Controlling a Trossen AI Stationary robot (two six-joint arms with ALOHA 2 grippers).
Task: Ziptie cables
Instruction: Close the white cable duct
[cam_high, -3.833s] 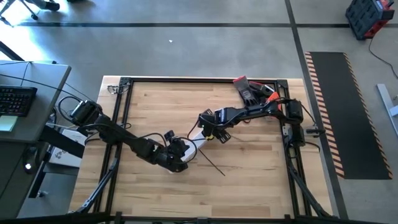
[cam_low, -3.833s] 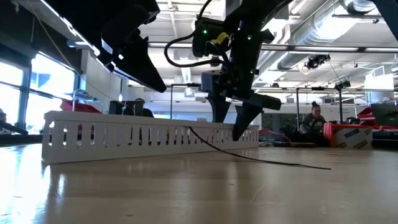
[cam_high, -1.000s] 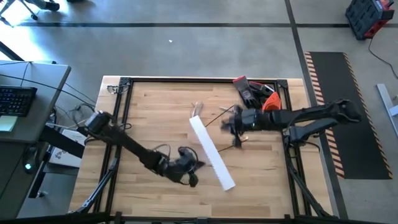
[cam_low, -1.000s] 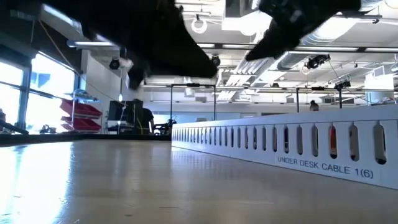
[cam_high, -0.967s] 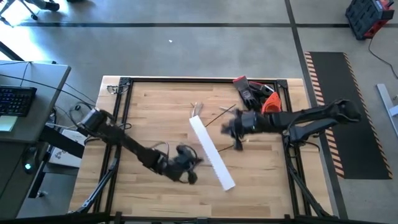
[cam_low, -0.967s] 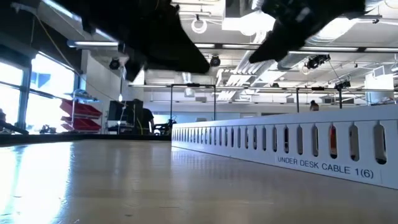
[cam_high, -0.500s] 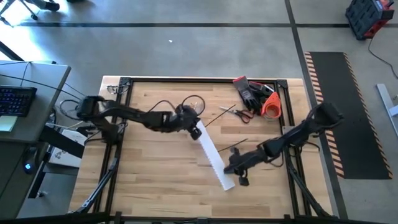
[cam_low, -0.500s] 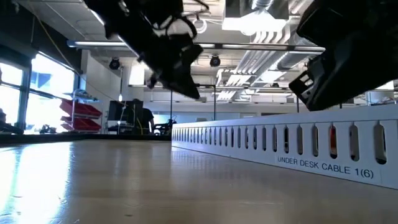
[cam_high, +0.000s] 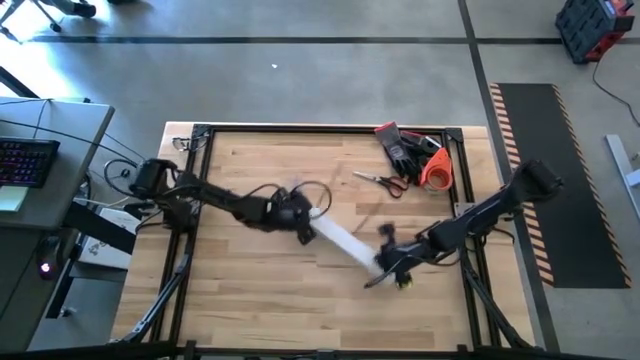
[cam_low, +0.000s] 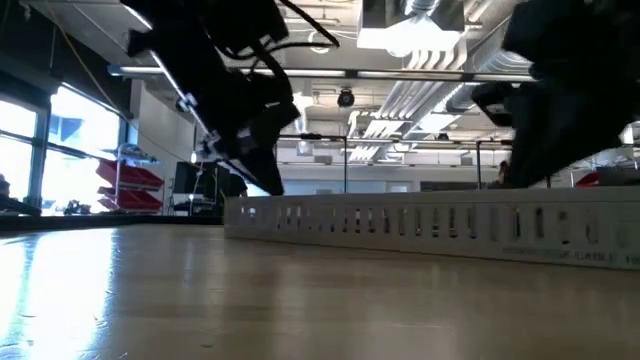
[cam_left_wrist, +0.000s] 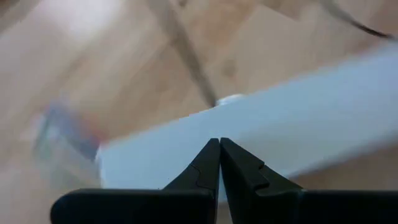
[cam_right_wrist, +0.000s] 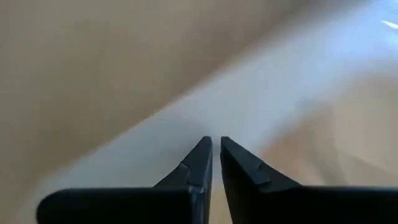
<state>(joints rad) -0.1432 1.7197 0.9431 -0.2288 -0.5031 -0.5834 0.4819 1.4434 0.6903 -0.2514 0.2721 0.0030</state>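
Observation:
The white slotted channel (cam_high: 350, 245) lies slantwise at mid-table and shows broadside in the low view (cam_low: 430, 225). My left gripper (cam_high: 303, 228) is shut at the channel's left end, which also shows in the left wrist view (cam_left_wrist: 261, 124). My right gripper (cam_high: 385, 262) is shut at its right end, also seen in the right wrist view (cam_right_wrist: 249, 106). My left arm's cables (cam_high: 300, 188) loop thinly above the wood just beyond the left gripper. A thin dark strip (cam_high: 372, 283), perhaps a ziptie, lies by the right gripper. My left gripper has its shut fingertips (cam_left_wrist: 219, 146) over the channel's left end (cam_left_wrist: 186, 149), slanting down from the table's left. Through the blur I cannot tell whether they touch it. My right gripper has its shut fingertips (cam_right_wrist: 205, 146) over the channel's right end (cam_right_wrist: 186, 124), coming from the table's right. I cannot tell whether they touch it.
Scissors (cam_high: 378, 181), dark gloves (cam_high: 400, 146) and an orange object (cam_high: 435, 170) lie at the far right corner. A black frame (cam_high: 200, 150) rims the table. Bare wood lies along the near side.
The channel has turned on the table: its near end has swung toward the right edge, and it now lies more crosswise. My left gripper has come down to the channel's left end. My right gripper has come to its right end, moving toward the near edge.

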